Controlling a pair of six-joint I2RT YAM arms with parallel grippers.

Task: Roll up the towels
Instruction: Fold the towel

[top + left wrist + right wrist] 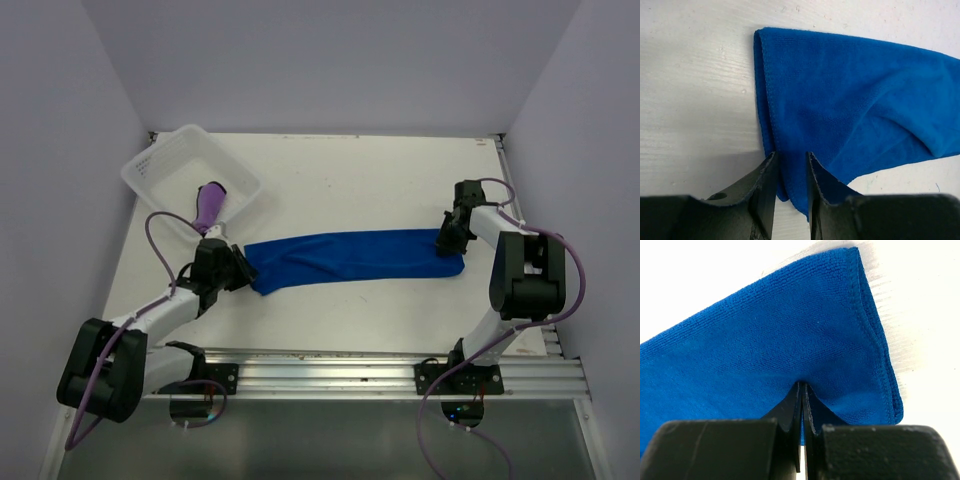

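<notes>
The blue towel (350, 258) lay folded into a long, narrow strip across the middle of the worktop (350, 180), running from about a third of the way across to short of the right edge and bowing slightly toward the near edge at its left end. Only the right end was pinched. The right hand (445, 240) was closed hard on the cloth close to its hemmed end, its fingers pressed together with only a sliver of towel between them in the wrist view. The left hand (243, 270) was still closing on the other end, its fingers a narrow gap apart with a doubled edge of the towel loose in that gap. The purple towel (210, 205) sat rolled up inside the white basket (227, 157) at the far left corner, so to my eye only the blue one was left to roll. What worried me was the left grip: it had not yet closed on the edge of the fold, and if the two arms pulled apart any more the cloth could slide out and the strip would go slack. The layers also looked uneven at that end, wider on one side, so a roll started from there might come out skewed or cone-shaped, or the fold might open as it turned.
</notes>
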